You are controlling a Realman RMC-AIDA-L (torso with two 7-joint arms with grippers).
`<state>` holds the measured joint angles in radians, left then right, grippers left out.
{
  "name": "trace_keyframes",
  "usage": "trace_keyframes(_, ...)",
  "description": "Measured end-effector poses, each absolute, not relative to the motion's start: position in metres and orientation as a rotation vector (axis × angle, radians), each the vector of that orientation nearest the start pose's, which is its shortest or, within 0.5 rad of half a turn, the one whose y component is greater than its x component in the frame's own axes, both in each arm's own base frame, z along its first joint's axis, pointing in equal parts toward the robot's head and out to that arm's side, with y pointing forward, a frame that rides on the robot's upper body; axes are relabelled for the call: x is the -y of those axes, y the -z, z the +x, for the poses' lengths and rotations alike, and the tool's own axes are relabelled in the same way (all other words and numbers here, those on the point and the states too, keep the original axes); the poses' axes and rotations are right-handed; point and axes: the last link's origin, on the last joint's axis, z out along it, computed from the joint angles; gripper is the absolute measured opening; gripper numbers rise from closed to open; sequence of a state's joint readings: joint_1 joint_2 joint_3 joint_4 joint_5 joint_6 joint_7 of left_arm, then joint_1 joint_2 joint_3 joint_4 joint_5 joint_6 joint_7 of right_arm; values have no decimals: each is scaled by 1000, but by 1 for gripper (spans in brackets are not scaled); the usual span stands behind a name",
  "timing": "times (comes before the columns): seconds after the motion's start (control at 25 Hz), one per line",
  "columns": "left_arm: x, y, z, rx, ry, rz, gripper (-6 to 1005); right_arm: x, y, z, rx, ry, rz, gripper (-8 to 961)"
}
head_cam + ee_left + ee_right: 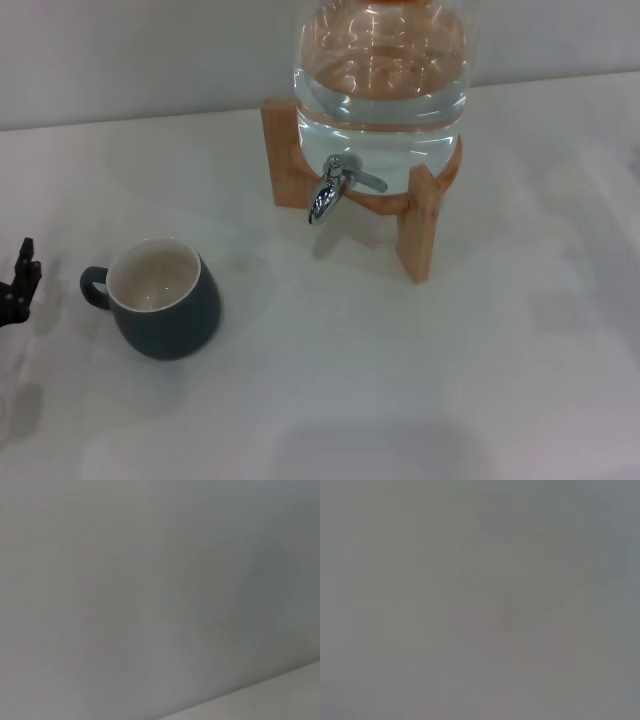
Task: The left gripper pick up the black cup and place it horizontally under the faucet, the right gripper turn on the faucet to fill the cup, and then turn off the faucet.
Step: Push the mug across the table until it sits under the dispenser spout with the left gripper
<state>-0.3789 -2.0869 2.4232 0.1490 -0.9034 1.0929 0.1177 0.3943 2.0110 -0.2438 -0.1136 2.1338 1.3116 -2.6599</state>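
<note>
Left claw [18, 285] black, jointed, spread unclear, table edge | black cup [163, 298] rounded, glossy, upright | faucet [335, 186] chrome

Counts, head view: 1 black cup [162, 298], lower left of frame, w/ 1 loop handle. 1 faucet [338, 185], upper centre, w/ 1 lever & 1 spout. 1 clear water jar [381, 75] at top centre, on 1 wooden stand [420, 215]; 2 of its legs showed. 1 gripper seen, the left gripper [17, 285], at far left edge. 1 white table [400, 380]. Wrist views: 0 countable items.
</note>
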Motion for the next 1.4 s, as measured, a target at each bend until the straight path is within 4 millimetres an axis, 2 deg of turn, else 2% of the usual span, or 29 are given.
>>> trace_keyframes(0.24,-301,29,-356,405,386,-1691,639,-312,-94,386,-563,-803,-1283,854)
trace_keyframes(0.48,-300,23,-351,367,428,-1667,638,-314,-95,384,-562,-804,-1285,854)
trace_keyframes(1.4,-282,37,-344,332,441,-1697,638,-310,-93,387,-574,-800,-1282,854)
